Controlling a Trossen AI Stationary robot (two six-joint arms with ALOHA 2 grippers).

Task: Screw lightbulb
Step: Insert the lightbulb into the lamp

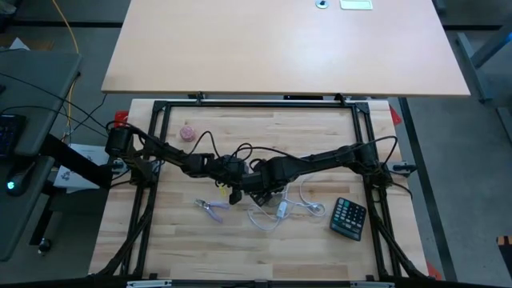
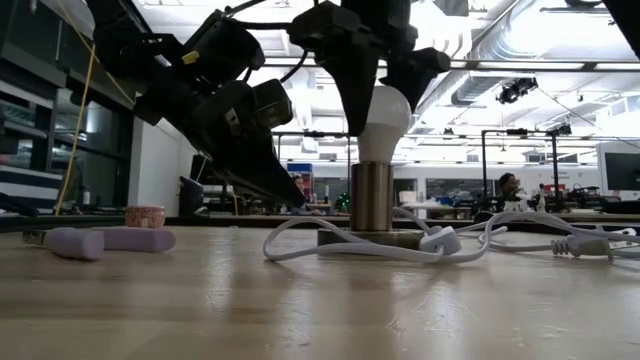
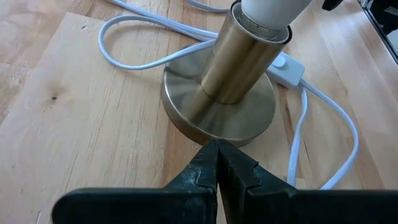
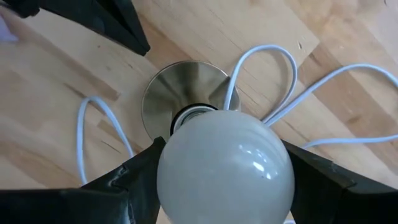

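The white lightbulb (image 2: 385, 112) stands upright with its narrow end in the brass socket column (image 2: 372, 195). The column rises from a round brass base disc (image 3: 186, 112) on the wooden table. My right gripper (image 4: 225, 186) comes down over the bulb (image 4: 224, 171) and is shut on its globe. My left gripper (image 3: 217, 149) is shut, its tips in the air above and just short of the disc on the side facing the left arm. In the high view both grippers (image 1: 234, 194) (image 1: 258, 186) meet at the table's middle and hide the lamp. My left gripper holds its shut fingertips (image 3: 214, 155) in the air near the base disc (image 3: 208, 134), slanting down from the table's left. The disc lies flat on the table. My right gripper pinches the bulb's globe (image 4: 180, 186) between its two fingers (image 4: 134, 180), from above, pointing down. The bulb stands upright in the socket.
The lamp's white cord (image 2: 480, 240) with an inline switch (image 1: 282, 210) loops around the base. Purple-handled pliers (image 1: 212, 210) lie near left of it, a dark calculator (image 1: 349, 218) at the right, a small pink ball (image 1: 188, 132) at the far left.
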